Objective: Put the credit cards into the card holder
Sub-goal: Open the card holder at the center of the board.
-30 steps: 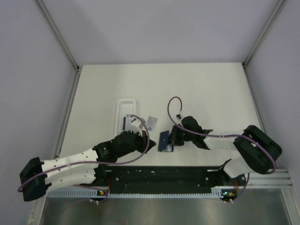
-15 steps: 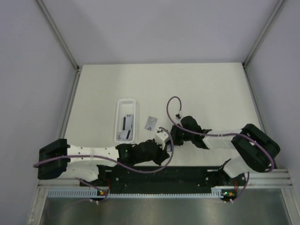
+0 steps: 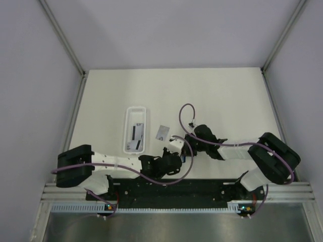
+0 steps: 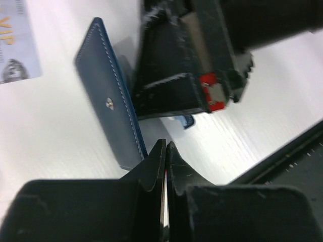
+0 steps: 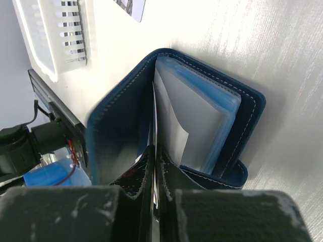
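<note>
The card holder [image 5: 116, 121] is navy, stands open on its edge, and shows light blue sleeves [image 5: 212, 116]. My right gripper [image 5: 155, 151] is shut on a thin leaf inside it. In the left wrist view the holder's outer side [image 4: 113, 96] shows its pale snap stud, with the right gripper's fingers [image 4: 171, 75] just behind it. My left gripper [image 4: 165, 146] is shut on a thin credit card seen edge-on, its tip close to the holder's near corner. In the top view both grippers meet near the front edge and hide the holder: left gripper [image 3: 176, 151], right gripper [image 3: 189, 147].
A loose credit card [image 3: 162, 132] lies on the table left of the grippers, also in the left wrist view [image 4: 15, 45]. The long white tray [image 3: 127, 132] holds more cards [image 3: 136, 132]. The black base rail [image 3: 176, 187] runs along the near edge.
My left arm has swung from the tray towards the right and the near edge, ending beside the card holder. The loose card now lies flat beside the tray. The right arm has barely moved.
</note>
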